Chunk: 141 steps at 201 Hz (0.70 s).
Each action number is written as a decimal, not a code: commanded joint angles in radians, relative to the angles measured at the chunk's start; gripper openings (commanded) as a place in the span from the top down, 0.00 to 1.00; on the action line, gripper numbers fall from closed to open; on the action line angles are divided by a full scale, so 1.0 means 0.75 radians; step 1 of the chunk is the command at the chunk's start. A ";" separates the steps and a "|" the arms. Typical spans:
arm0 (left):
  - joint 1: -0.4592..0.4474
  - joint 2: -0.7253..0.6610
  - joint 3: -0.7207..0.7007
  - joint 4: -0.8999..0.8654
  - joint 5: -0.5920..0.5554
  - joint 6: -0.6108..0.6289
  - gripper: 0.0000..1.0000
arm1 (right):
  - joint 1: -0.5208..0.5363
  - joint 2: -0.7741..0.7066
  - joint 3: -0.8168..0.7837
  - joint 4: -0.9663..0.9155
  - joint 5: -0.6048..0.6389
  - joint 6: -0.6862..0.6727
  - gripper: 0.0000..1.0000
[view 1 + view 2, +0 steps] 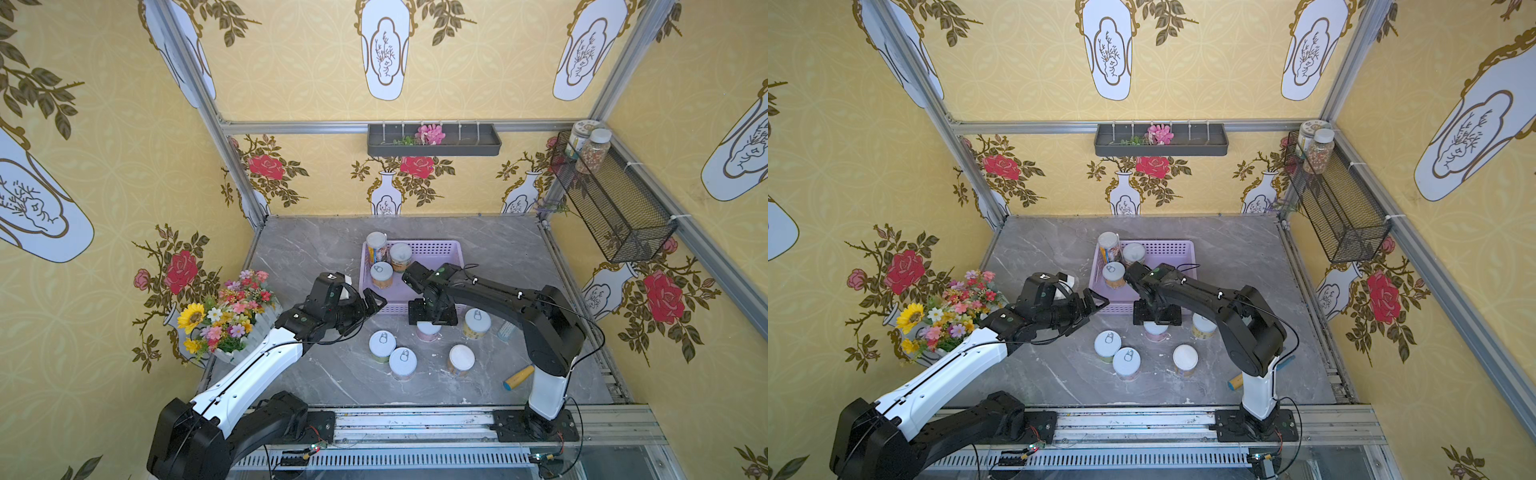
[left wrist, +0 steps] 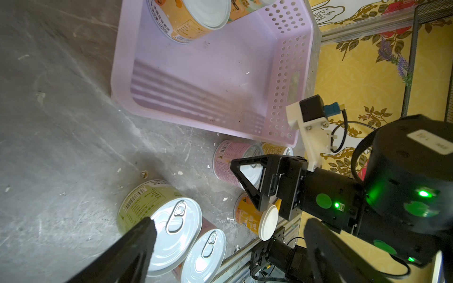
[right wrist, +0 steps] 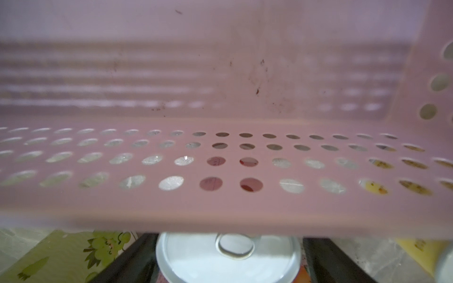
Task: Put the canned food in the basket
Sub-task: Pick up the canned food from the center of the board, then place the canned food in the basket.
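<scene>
Straddling the pink can [image 1: 428, 331] that is standing upright just outside the near wall of the lavender basket [image 1: 440, 248], the right gripper [image 1: 432, 319] is pointing straight down so that its fingers [image 3: 326, 259] are flanking the can's sides below the ring-pull lid; the right wrist view is showing both fingers at the rim, yet whether they are already pressing cannot be told. The left gripper [image 1: 372, 311] is hovering wide open and empty off the basket's near corner on the counter's left side, apparently standing clear while the other arm is working. The basket is sitting in the middle of the counter [image 1: 316, 257] and is already holding three cans packed into its far left corner, the tall blue-and-yellow can [image 1: 376, 246], an orange can [image 1: 400, 256] and a ring-pull can [image 1: 381, 275], leaving most of its floor free. Four more cans are waiting upright between the basket and the counter's near edge: a green can [image 1: 382, 345] just beside a pale pink can [image 1: 402, 363], an orange can with a plain white lid [image 1: 460, 360], and a yellow can [image 1: 476, 323] near the one being grasped. The step in hand is judged to be the grasp; the following lift is going to need height enough to clear the basket wall standing so close to the can.
</scene>
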 commanded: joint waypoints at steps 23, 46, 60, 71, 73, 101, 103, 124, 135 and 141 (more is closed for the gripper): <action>0.003 0.020 0.015 0.045 0.017 0.019 0.00 | -0.005 0.005 0.001 -0.006 -0.020 0.008 0.13; 0.002 0.016 0.012 0.036 0.016 0.019 0.00 | -0.005 -0.004 -0.001 -0.014 -0.026 0.010 0.15; 0.003 0.014 0.012 0.031 0.011 0.019 0.00 | -0.004 -0.013 0.000 -0.023 -0.026 0.010 0.17; 0.002 0.017 0.015 0.033 0.009 0.021 0.00 | -0.005 -0.021 0.004 -0.038 -0.019 0.009 0.18; 0.002 0.017 0.015 0.033 0.009 0.021 0.00 | -0.004 -0.021 0.005 -0.040 -0.018 0.008 0.19; 0.002 0.024 0.018 0.037 0.006 0.021 0.00 | -0.001 -0.057 0.034 -0.114 0.006 -0.003 0.26; 0.002 0.025 0.018 0.037 0.007 0.020 0.00 | 0.000 -0.060 0.036 -0.121 0.008 -0.005 0.26; 0.009 0.029 0.025 0.040 -0.001 0.018 0.00 | 0.012 -0.118 0.080 -0.224 0.033 -0.012 0.27; 0.025 0.028 0.021 0.051 0.008 0.010 0.00 | 0.018 -0.150 0.120 -0.289 0.042 -0.016 0.28; 0.033 0.025 0.014 0.063 0.019 0.004 0.00 | 0.021 -0.166 0.145 -0.320 0.044 -0.017 0.28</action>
